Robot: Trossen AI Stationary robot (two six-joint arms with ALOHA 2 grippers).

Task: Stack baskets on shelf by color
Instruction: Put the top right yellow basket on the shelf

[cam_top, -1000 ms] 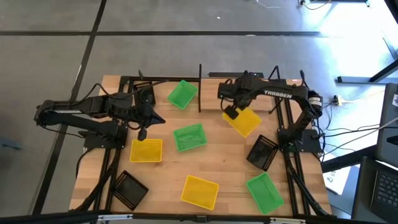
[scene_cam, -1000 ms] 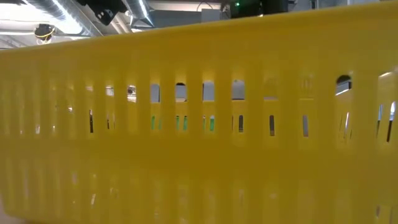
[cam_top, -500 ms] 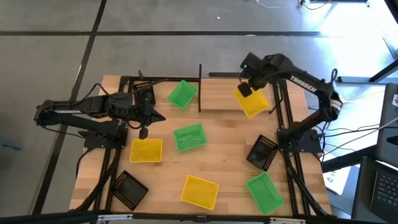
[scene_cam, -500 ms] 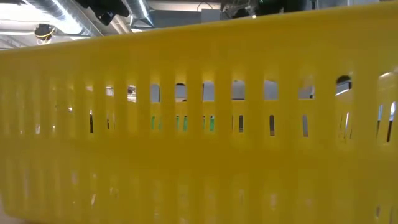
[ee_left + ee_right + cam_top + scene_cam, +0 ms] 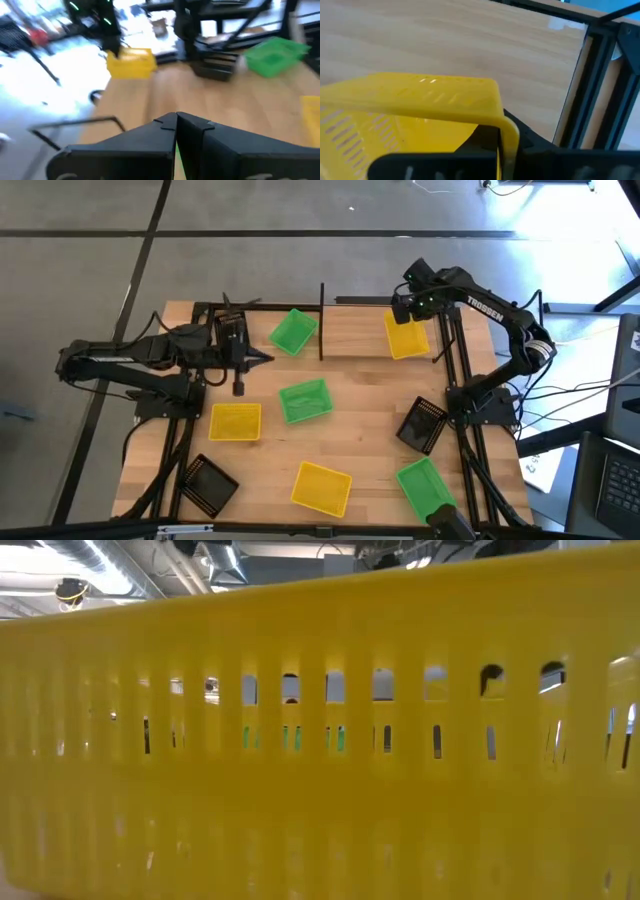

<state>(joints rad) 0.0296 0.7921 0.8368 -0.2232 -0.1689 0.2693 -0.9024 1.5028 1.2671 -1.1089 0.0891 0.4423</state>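
The right claw (image 5: 405,308) is closed on the rim of a yellow basket (image 5: 406,337) and holds it over the far right part of the tabletop (image 5: 360,435), close to the black frame post (image 5: 447,350) on that side; in the right wrist view the basket wall (image 5: 420,95) sits clamped between the dark fingers (image 5: 485,145), above bare wood. The left claw (image 5: 240,360) is near the far left area of the tabletop, its fingers pressed together and holding nothing, as the left wrist view confirms (image 5: 176,125). One green basket (image 5: 294,330) lies just left of the upright black divider post (image 5: 321,320); a second green basket (image 5: 305,401) rests near the tabletop centre; a third (image 5: 425,486) lies at the near right. A yellow basket (image 5: 235,421) lies near the left claw, and another yellow basket (image 5: 321,487) sits at the near edge, filling the low view (image 5: 320,740). One black basket (image 5: 207,483) lies at the near left, another (image 5: 422,423) at the right.
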